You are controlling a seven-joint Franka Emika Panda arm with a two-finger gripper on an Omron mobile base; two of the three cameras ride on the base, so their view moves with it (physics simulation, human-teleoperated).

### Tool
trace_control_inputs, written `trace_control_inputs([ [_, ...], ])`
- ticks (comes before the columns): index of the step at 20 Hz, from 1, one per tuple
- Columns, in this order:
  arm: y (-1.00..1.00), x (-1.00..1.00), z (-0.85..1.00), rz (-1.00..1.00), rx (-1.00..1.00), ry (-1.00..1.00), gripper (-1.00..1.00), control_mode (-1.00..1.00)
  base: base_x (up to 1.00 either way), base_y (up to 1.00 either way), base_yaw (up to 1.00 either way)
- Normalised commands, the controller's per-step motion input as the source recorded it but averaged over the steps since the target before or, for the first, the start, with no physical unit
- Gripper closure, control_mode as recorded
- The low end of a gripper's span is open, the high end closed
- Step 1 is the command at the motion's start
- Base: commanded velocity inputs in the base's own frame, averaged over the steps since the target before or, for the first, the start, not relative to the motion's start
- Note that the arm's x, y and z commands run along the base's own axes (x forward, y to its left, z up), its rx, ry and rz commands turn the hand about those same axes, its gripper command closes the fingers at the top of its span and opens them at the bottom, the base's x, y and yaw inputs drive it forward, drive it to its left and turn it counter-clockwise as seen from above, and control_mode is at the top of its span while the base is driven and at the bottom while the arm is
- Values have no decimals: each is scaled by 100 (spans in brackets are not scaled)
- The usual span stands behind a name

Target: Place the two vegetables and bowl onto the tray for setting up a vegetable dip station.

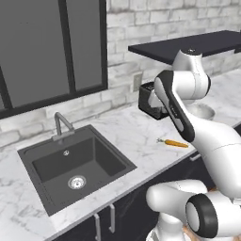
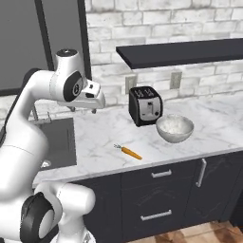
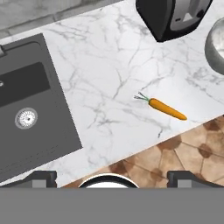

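My two-finger pincer (image 3: 112, 177) hangs high above the white marble counter (image 3: 109, 65), looking straight down. Its two dark fingertips (image 3: 39, 177) stand wide apart at the bottom of the hand view, with nothing between them and nothing touching them. In the right base view the hand (image 2: 92, 97) sits level out from my arm, over the counter between the sink and the toaster.

I count one slim orange carrot with a short green leafy top (image 3: 164, 108), lying flat on the marble near the front edge, well apart from everything else; it shows too in the left base view (image 1: 175, 142) and the right base view (image 2: 129, 151). There is one round, deep, mottled white-grey bowl (image 2: 174, 128), standing upright on the counter just beside and in front of the toaster; part of its rim shows at the hand view's edge (image 3: 215, 48). One black and silver toaster (image 2: 145, 105) stands against the brick wall. One dark square sink (image 1: 75, 164) with a grey tap (image 1: 61, 123) is set into the counter to the left of the carrot.
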Motion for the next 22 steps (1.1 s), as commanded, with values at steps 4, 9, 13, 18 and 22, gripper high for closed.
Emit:
trace_control_inputs([
  [4,0,0,0,0,0,0,-100,100,19,-52,0],
  [9,0,0,0,0,0,0,-100,100,17,-53,0],
  [13,0,0,0,0,0,0,-100,100,17,-52,3],
  [18,0,0,0,0,0,0,-100,100,16,-51,8],
  [22,0,0,0,0,0,0,-100,100,16,-52,7],
])
